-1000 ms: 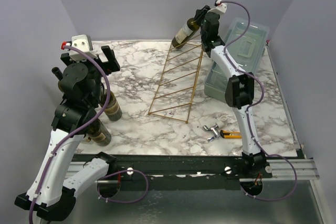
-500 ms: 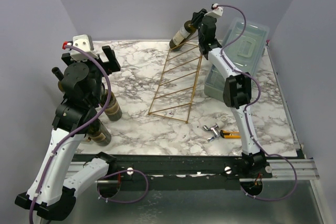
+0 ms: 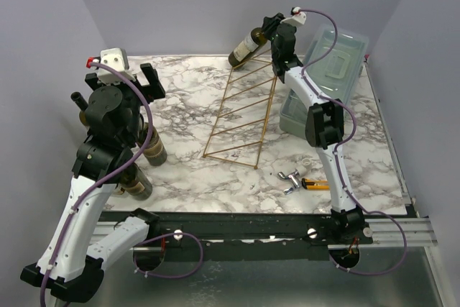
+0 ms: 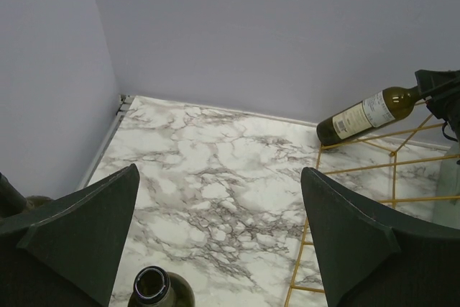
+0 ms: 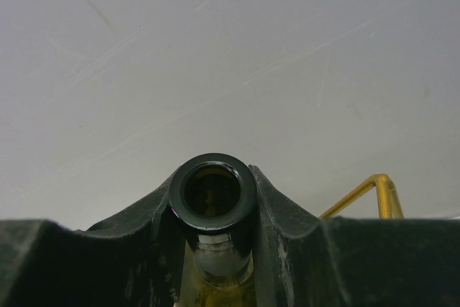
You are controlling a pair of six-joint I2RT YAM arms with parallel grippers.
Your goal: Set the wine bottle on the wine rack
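Bottle [image 3: 244, 48], top view: hung tilted, neck clamped in right gripper [image 3: 271, 26], base just over the top rung of the rack [image 3: 241, 109]; contact unclear. Left gripper [image 3: 139, 80] was wide open, empty, well apart from rack. Left wrist: bottle sat at rack's top corner, left jaws spread. Right wrist: fingers [image 5: 287, 246] were closed tight on both sides of the neck.

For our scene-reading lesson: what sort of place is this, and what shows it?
Probably a robot test cell, not a home: left arm and right arm bolted at the edge of a marble-look table, plain walls closing it in, a bottle and rack as props.
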